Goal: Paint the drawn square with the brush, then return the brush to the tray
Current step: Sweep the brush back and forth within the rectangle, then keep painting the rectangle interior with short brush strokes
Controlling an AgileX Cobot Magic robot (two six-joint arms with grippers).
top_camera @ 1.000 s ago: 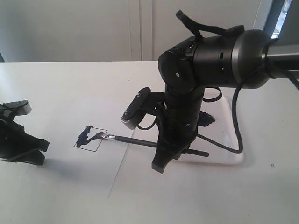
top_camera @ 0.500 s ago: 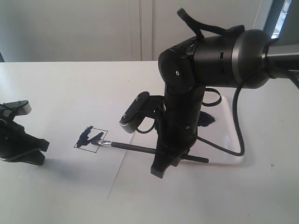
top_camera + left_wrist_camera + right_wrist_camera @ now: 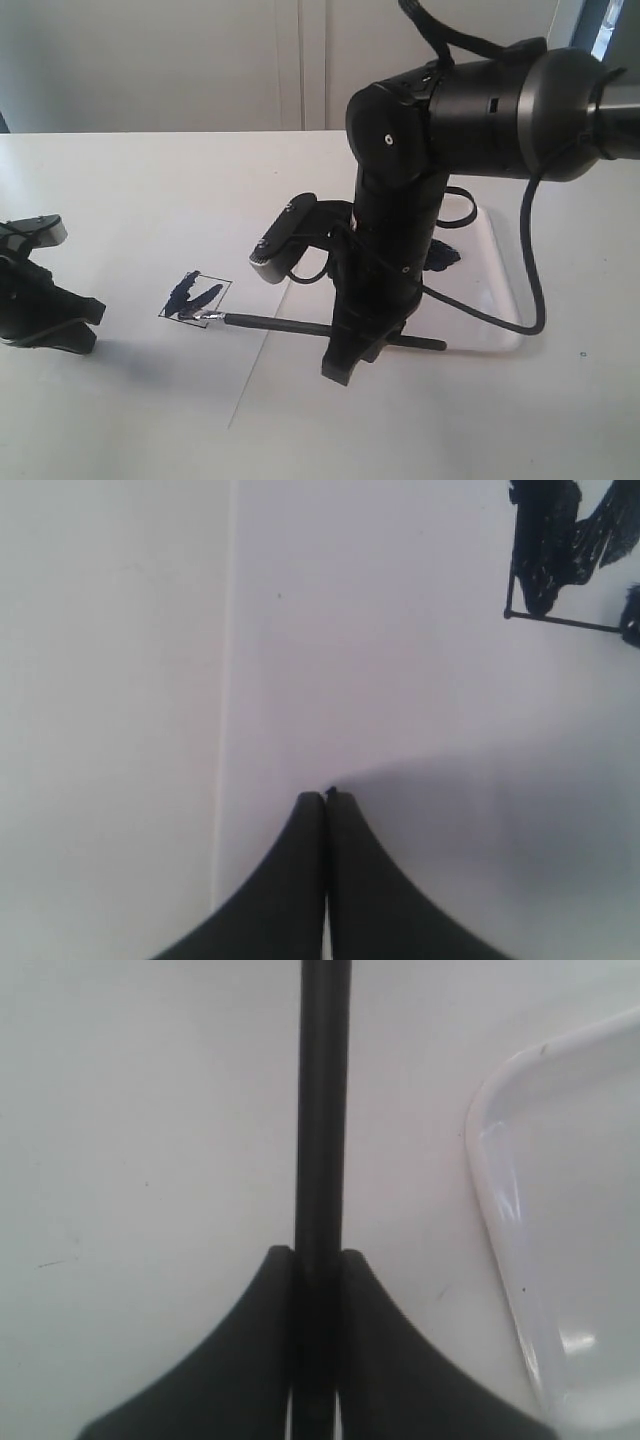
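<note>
The drawn square (image 3: 195,298) is a thin black outline on white paper, partly smeared with dark blue paint; the left wrist view also shows the square (image 3: 560,570). The brush (image 3: 285,324) lies nearly level, its silver ferrule and dark tip touching the square's near edge. My right gripper (image 3: 345,358) is shut on the brush handle (image 3: 322,1110), about midway along it. The tray (image 3: 505,290) sits behind the right arm, its rim (image 3: 495,1210) beside the gripper. My left gripper (image 3: 85,318) is held shut and empty (image 3: 326,798) above the table, left of the square.
The white paper sheet (image 3: 150,220) covers the table's left half; its edge runs diagonally under the brush handle. A dark paint blob (image 3: 442,256) lies in the tray. A black cable (image 3: 520,290) loops from the right arm over the tray.
The brush tip has slid from the square's middle right toward its near edge, leaving another dark stroke. The right arm shifted slightly with it. The left gripper has stayed still.
</note>
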